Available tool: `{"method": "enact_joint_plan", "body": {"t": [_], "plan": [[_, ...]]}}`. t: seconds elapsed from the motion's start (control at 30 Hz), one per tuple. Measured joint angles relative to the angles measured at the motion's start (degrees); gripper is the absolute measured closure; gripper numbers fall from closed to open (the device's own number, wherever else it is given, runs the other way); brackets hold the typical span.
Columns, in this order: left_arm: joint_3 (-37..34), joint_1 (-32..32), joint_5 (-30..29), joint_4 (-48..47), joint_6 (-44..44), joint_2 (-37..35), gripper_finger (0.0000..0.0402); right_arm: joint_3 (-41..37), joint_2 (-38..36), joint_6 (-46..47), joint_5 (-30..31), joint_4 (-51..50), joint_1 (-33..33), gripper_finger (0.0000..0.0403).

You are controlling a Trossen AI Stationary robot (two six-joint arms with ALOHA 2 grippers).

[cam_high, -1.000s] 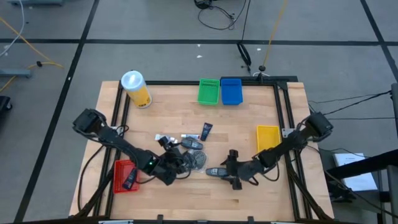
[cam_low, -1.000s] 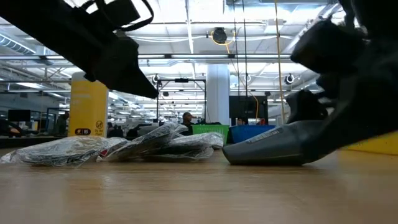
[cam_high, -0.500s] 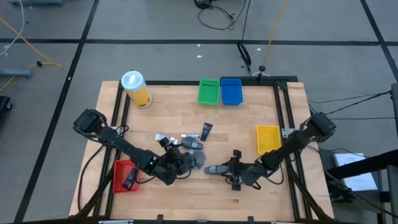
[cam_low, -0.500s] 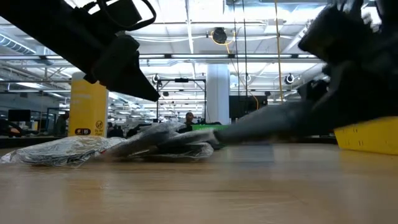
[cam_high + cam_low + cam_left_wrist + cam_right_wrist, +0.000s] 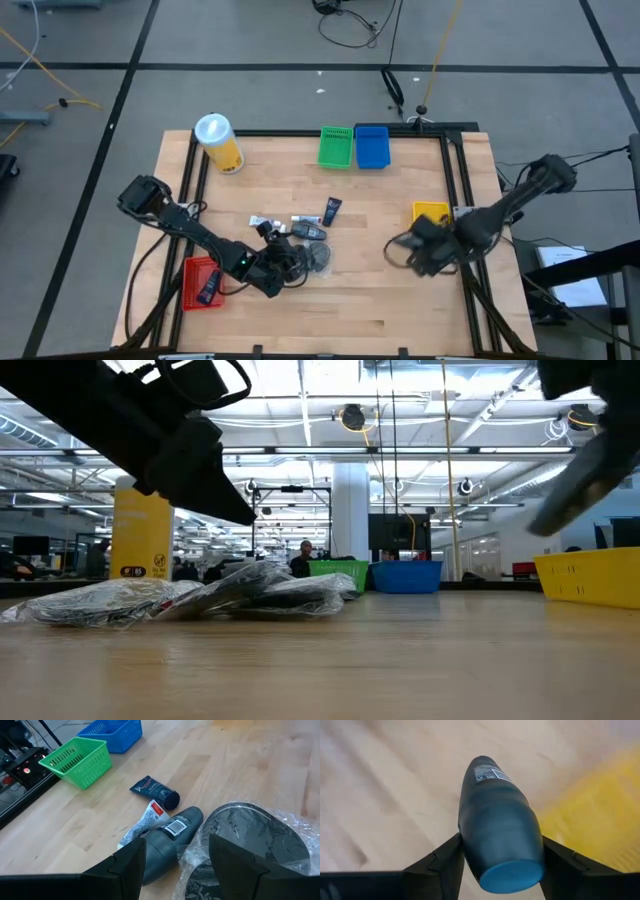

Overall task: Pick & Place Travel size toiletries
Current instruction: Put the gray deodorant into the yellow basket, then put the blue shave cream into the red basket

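A: Dark grey plastic with a blue cap end, that is what the right gripper (image 5: 500, 865) has: 1 oblong bottle (image 5: 497, 825), pinched between its 2 fingers, lifted off the wooden table (image 5: 350, 300).

B: And where is it?

A: Just beside the yellow tray (image 5: 430, 213), at the table's right side. I'd judge this to be the carry step: the bottle is up and not yet released.

B: So the next move?

A: Probably bring it over the yellow tray's opening, lower it, then spread the fingers.

B: The other arm?

A: The left gripper (image 5: 175, 865) hangs low over the pile of toiletries (image 5: 300, 245) at mid-table, fingers spread and holding nothing. Closest to it are a wrapped disc (image 5: 255, 832) and a grey bottle (image 5: 167, 842), then a small dark tube (image 5: 155, 792).

B: Farther back?

A: The green tray (image 5: 336, 146) and blue tray (image 5: 371, 146) at the far edge.
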Motion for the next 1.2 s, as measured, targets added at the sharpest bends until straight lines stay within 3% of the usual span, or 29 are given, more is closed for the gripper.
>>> {"method": "enact_joint_plan", "body": {"t": [0.1,0.2,0.57,0.77,1.2], "plan": [[0.00,-0.11,0.09,-0.02,0.00,0.00,0.0188,0.31,-2.31,7.62,-1.44,-10.15,-0.84,0.0210],[0.00,-0.15,0.09,-0.04,0.03,0.00,0.0188,-1.86,-3.08,12.21,-0.01,-13.47,-1.55,0.0210],[0.00,-0.20,1.55,0.00,1.16,-0.04,0.0188,-15.94,0.04,15.09,2.36,-1.55,-6.84,0.0204],[0.00,-0.20,1.55,0.00,1.65,-0.07,0.0188,-16.50,0.92,14.04,5.92,3.09,-8.69,0.0189],[0.00,-0.20,2.52,0.11,1.98,-0.07,0.0188,-16.77,1.30,6.02,6.27,6.31,-9.61,0.0150]]}}
